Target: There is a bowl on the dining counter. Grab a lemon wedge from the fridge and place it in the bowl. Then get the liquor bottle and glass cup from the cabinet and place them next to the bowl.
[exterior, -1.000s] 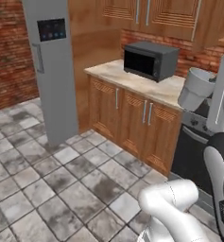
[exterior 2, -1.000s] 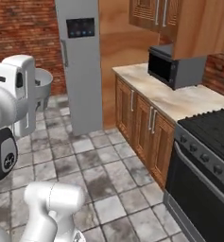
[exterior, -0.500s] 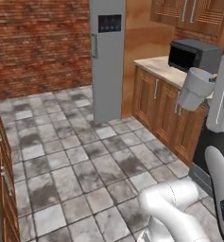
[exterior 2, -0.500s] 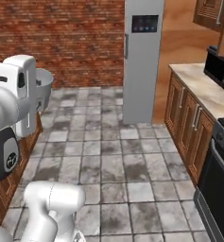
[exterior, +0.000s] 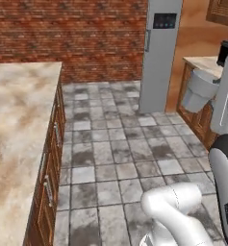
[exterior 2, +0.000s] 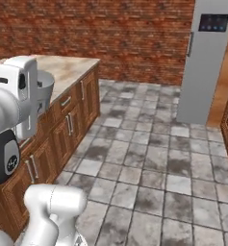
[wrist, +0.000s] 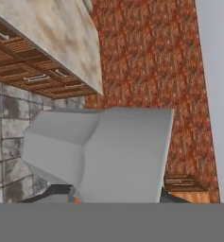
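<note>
Gripper (wrist: 116, 194) clenched on grey glass cup (wrist: 104, 151); cup also seen at 3 o'clock in left base view, fridge (exterior: 159, 53) at 1 o'clock.

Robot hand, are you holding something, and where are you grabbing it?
Yes. The gripper holds a pale grey glass cup, pinched near one end; exactly which part can't be told.

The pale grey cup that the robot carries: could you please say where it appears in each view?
Left base view: pale grey tapered cup at the right edge, mid-height.
Right base view: cup at left, mid-height.
Hand view: cup centre, large.
Shared landmark: red brick wall.
</note>
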Controlling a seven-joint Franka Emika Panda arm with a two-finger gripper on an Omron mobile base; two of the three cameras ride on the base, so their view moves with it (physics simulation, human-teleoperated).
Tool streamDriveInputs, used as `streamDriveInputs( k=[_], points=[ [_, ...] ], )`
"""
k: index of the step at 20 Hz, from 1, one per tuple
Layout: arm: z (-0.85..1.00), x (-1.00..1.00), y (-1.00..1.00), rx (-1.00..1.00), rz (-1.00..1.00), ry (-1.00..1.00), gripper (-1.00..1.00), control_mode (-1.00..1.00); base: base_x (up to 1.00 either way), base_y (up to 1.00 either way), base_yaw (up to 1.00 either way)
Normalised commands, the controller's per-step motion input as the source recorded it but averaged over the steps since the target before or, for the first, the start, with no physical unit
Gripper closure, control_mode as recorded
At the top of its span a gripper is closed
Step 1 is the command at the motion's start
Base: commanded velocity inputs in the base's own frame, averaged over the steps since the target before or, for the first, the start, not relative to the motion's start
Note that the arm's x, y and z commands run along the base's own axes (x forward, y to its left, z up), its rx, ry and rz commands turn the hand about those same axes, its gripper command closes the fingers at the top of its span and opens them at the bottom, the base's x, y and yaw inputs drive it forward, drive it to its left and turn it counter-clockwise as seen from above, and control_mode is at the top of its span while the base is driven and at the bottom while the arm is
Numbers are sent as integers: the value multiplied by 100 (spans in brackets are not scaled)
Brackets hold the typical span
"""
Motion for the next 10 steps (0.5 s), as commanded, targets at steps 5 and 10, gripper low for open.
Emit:
streamDriveInputs(
  k=[5,10],
  points=[
    [0,0,0,0,0,0,100,100,-99,-13,56],
    [0,0,0,0,0,0,100,100,-100,-6,54]
  ],
)
